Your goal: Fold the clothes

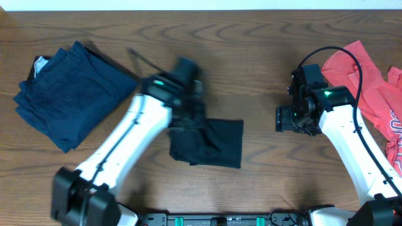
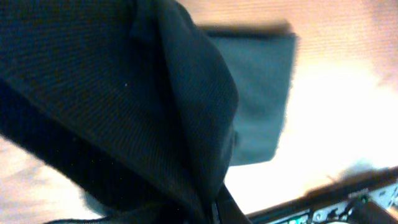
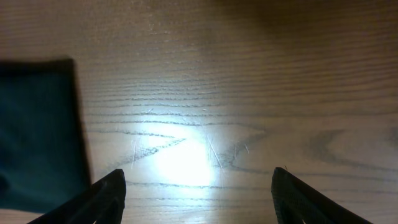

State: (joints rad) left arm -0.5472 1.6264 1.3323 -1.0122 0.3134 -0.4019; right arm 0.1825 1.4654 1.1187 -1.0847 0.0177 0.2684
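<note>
Navy garment [image 1: 69,94] folded at upper left, black T-shirt [image 1: 220,145] at centre part-folded with left gripper [image 1: 190,120] apparently pinching its edge, right gripper [image 1: 281,119] wide open and empty, red garment [image 1: 380,94] at right edge unfolded.

You've got the centre garment [image 1: 220,143] on the table [image 1: 251,50], mid-front. Your left gripper [image 1: 188,122] is over its left edge, your right gripper [image 1: 278,119] sits apart to its right. The left garment [image 1: 72,94] lies far left and the right garment [image 1: 370,81] at the right edge.

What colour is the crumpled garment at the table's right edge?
The garment is red, a washed coral shade; the overhead view shows it best.
</note>
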